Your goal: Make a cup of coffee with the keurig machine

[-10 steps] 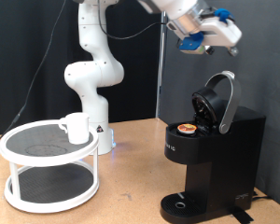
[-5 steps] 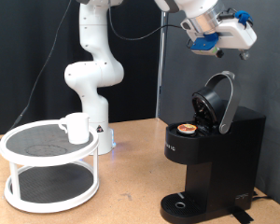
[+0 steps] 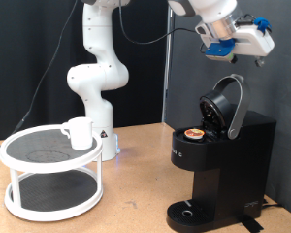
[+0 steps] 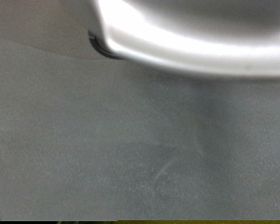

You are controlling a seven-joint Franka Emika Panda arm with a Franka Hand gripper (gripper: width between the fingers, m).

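The black keurig machine (image 3: 218, 165) stands at the exterior view's right with its domed lid (image 3: 226, 105) raised open on its silver handle. A small round brown-topped pod (image 3: 193, 134) sits in the open chamber. The white cup (image 3: 78, 133) stands on the top shelf of a round two-tier stand (image 3: 48, 175) at the exterior view's left. My gripper (image 3: 244, 53) is high above the machine's lid, towards the exterior view's top right, with nothing seen between its fingers. The wrist view shows only a blurred silver curved edge (image 4: 187, 47) over a grey surface.
The white robot arm's base (image 3: 97, 97) stands behind the stand on the wooden table (image 3: 136, 199). A dark curtain fills the background. The machine's round drip base (image 3: 189, 212) has nothing on it.
My gripper has moved towards the exterior view's right and slightly down, staying above the open lid. The machine, pod and cup have not moved.
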